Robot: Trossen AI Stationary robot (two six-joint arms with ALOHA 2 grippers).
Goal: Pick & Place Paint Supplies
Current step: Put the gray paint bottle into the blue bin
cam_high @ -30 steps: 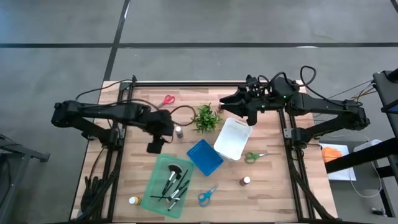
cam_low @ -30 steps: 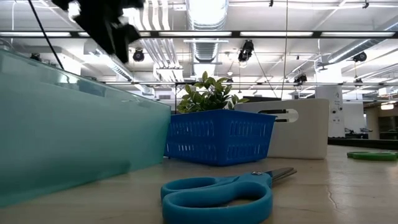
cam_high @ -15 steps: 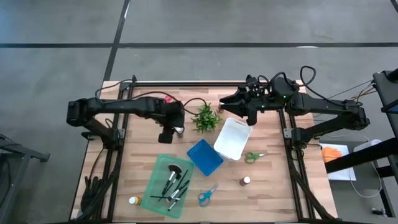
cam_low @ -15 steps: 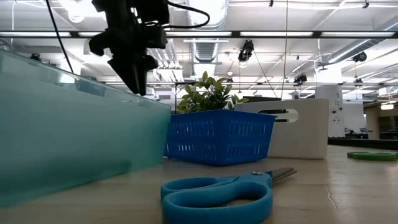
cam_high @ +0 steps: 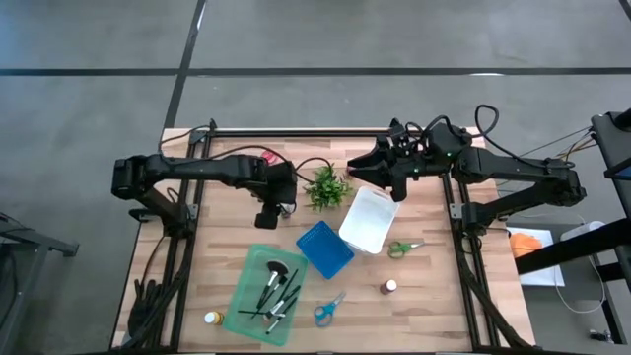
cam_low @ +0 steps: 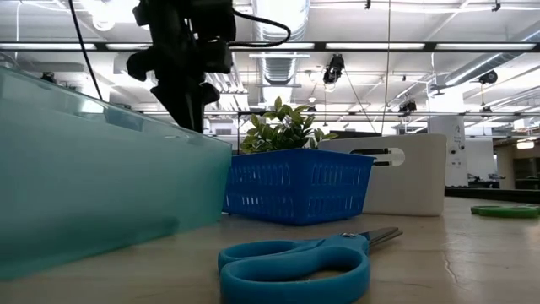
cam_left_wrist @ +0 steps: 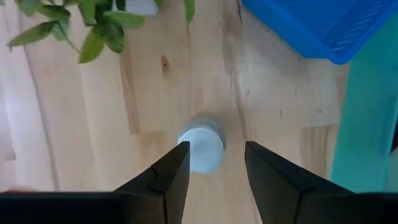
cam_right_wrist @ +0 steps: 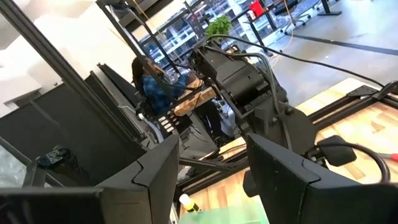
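Note:
My left gripper (cam_left_wrist: pixel 214 158) is open and points down over a small white-capped paint bottle (cam_left_wrist: pixel 201 148) that stands upright on the table; its fingers stand on either side of the cap without touching. In the high view this bottle (cam_high: pixel 284 208) sits beside the left gripper (cam_high: pixel 269 205), just left of the plant (cam_high: pixel 327 187). Several dark brushes (cam_high: pixel 276 291) lie in the green tray (cam_high: pixel 248 296). Blue scissors (cam_high: pixel 328 310), green scissors (cam_high: pixel 402 248), red scissors (cam_high: pixel 264 158), a dark bottle (cam_high: pixel 390 287) with a whitish cap and a yellow-capped bottle (cam_high: pixel 211 318) lie on the table. My right gripper (cam_high: pixel 360 168) waits open near the far edge.
A blue basket (cam_high: pixel 324 248) and a white bin (cam_high: pixel 370 219) sit in the middle of the table, right of the green tray. The low view looks past the blue scissors (cam_low: pixel 295 262) at the tray wall (cam_low: pixel 101 186). A person (cam_right_wrist: pixel 155 84) shows beyond the table.
My left gripper has moved toward the table's right and far side and come down, from over the green tray's far end to a place over the white-capped bottle. The bottle has not moved.

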